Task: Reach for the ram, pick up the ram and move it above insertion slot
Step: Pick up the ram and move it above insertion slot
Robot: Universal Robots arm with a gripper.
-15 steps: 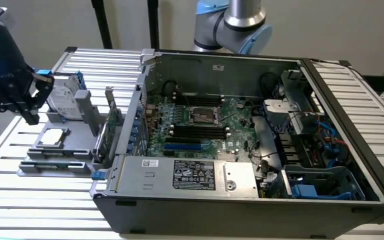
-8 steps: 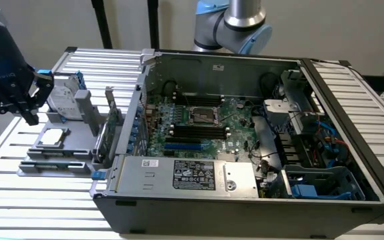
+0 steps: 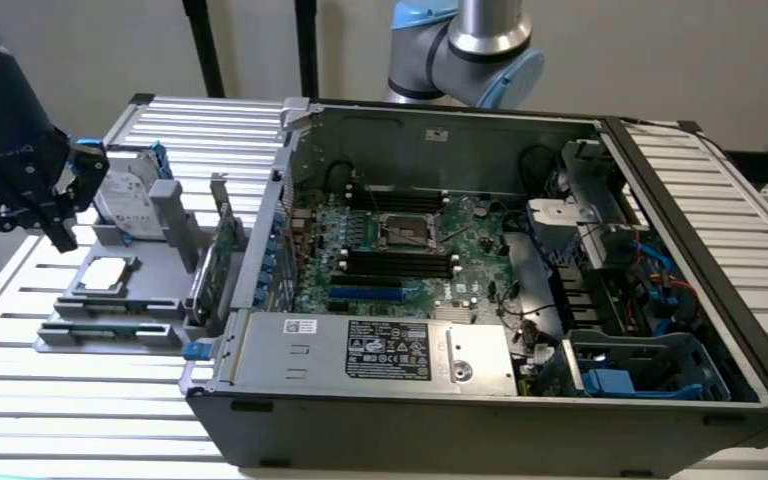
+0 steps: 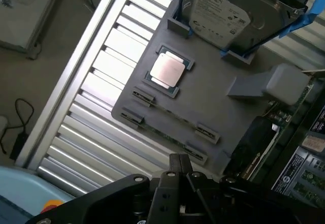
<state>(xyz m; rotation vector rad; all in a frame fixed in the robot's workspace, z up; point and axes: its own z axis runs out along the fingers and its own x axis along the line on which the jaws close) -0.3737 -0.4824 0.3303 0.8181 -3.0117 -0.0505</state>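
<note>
Wrist view, claw [image 4: 180, 167] near ram [image 4: 165, 135], gray tray [image 4: 218, 102]

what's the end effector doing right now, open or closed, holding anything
end effector: closed, holding nothing; the ram lies in the grey tray.

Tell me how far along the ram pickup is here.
Nothing is finished yet. The ram lies in its holder on the grey tray, not lifted. In hand: the reach, with the gripper hovering near the tray, apart from the ram. Left: the grasp, the lift and the carry to the motherboard slots.
</note>
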